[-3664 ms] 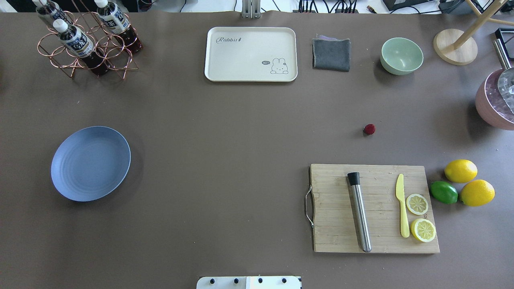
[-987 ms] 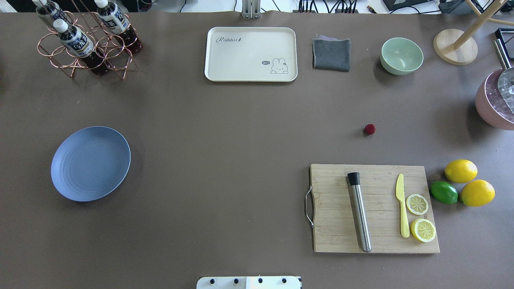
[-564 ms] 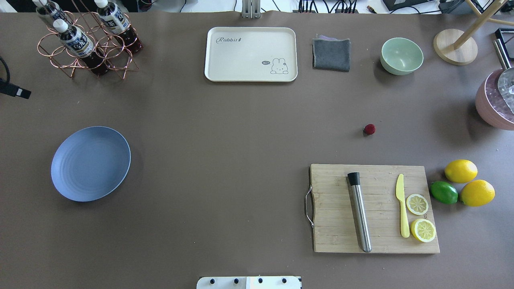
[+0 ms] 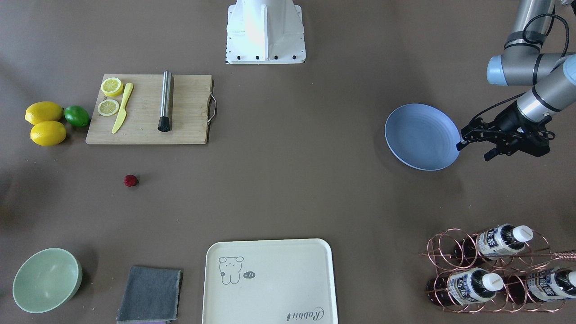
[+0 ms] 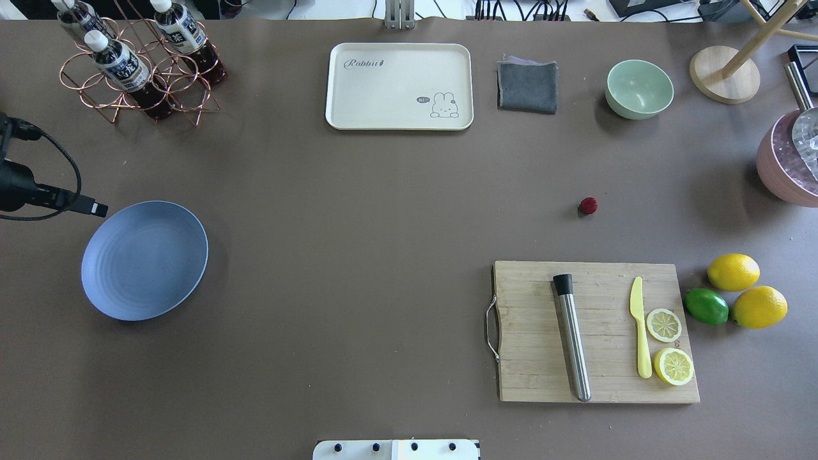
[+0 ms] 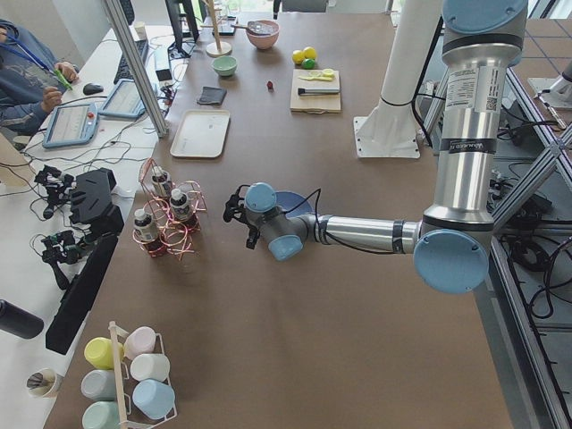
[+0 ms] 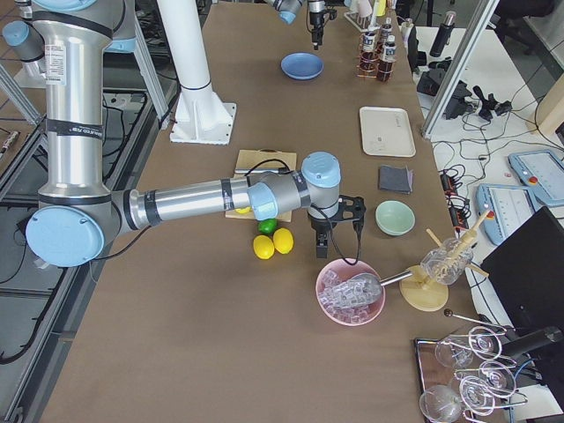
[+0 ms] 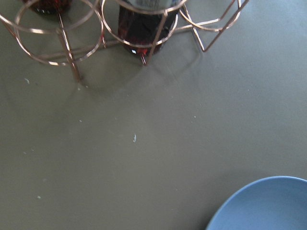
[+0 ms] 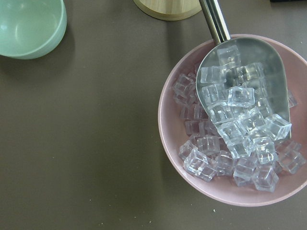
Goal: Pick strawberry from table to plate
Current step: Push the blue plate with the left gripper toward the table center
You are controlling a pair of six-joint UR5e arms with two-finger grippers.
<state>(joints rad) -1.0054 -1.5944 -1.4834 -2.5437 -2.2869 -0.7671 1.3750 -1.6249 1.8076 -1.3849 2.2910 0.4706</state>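
The left gripper [image 4: 473, 151] hovers spread open and empty just beside the plate [image 4: 418, 139]. The right gripper [image 7: 333, 231] hangs near the pink ice bowl [image 7: 351, 310]; it is open. The strawberry [image 5: 588, 205] lies on the table [image 5: 358, 223], far right of the plate.

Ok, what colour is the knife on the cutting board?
Pale yellow knife; clearest in the overhead view.

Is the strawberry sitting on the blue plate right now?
No, the strawberry lies on the table, far across from the plate.
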